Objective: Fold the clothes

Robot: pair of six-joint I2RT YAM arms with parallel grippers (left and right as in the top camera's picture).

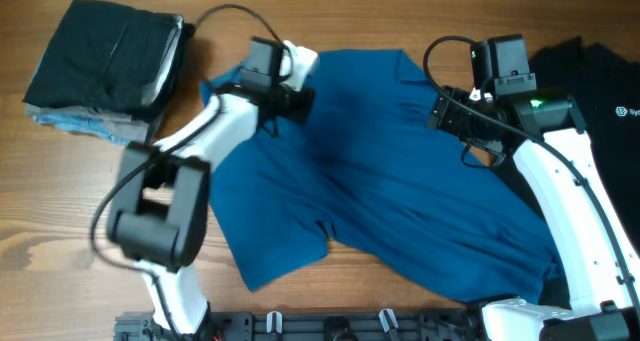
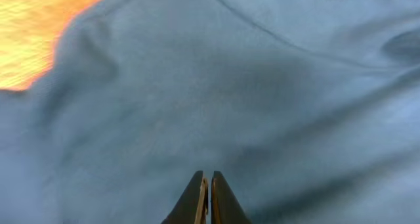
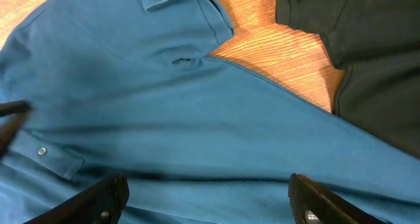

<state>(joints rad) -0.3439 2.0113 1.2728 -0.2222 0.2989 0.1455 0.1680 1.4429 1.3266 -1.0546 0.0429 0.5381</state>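
Blue polo shirt (image 1: 400, 181) is spread across the wooden table (image 1: 60, 211), with both grippers poised over its upper part. Only plain fabric is seen under the left gripper (image 2: 210, 179), whose fingers are pressed together with no cloth visible between them. The right gripper (image 3: 209, 184) is spread wide. The buttoned placket (image 3: 46, 155) lies just beside it and the collar (image 3: 184, 4) off to the left, so the left arm is judged the nearer to the collar. The black garment (image 3: 367, 66) is found beyond, along the shirt's right edge.
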